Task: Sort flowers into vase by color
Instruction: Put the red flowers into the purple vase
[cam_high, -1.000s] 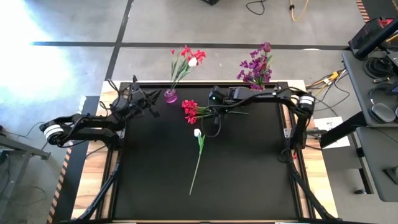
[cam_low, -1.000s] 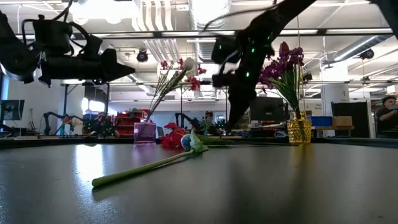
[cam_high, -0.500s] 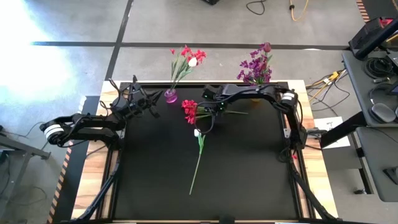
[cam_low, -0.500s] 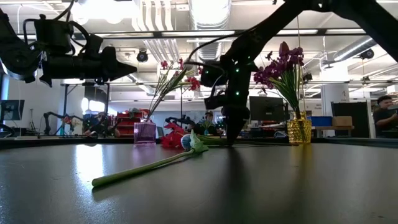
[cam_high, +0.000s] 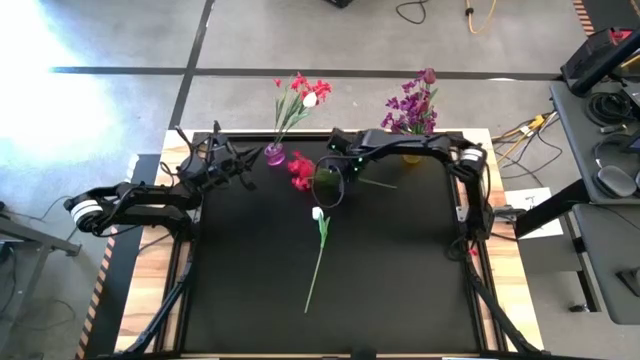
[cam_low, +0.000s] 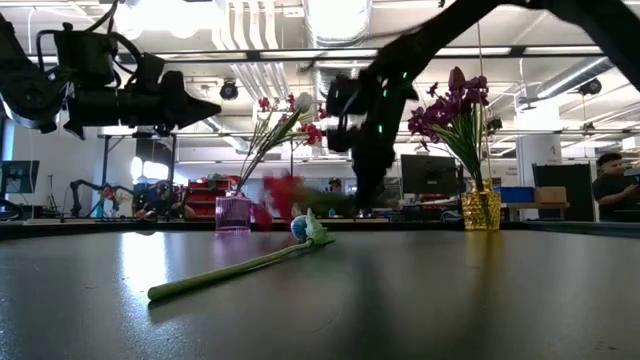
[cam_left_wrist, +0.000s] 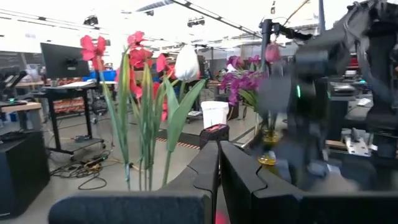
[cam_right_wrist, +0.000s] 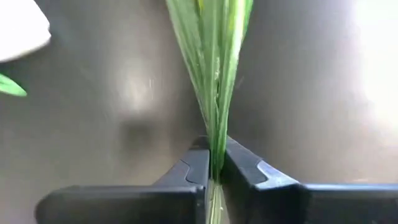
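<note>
red flower (cam_low: 283, 192) motion-blurred in low view, its stem (cam_right_wrist: 214, 74) cut off in right wrist view

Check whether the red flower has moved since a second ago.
Yes. The red flower, pinched at its stem by the right claw, has shifted toward the pink vase, and the low view shows it lifted off the black mat.

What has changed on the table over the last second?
The right gripper came down from open and shut on the red flower's green stem, and the bloom has shifted slightly toward the pink vase. The white flower lies where it was on the black mat. The left gripper waits shut near the pink vase, unmoved. The purple flowers are unchanged.
</note>
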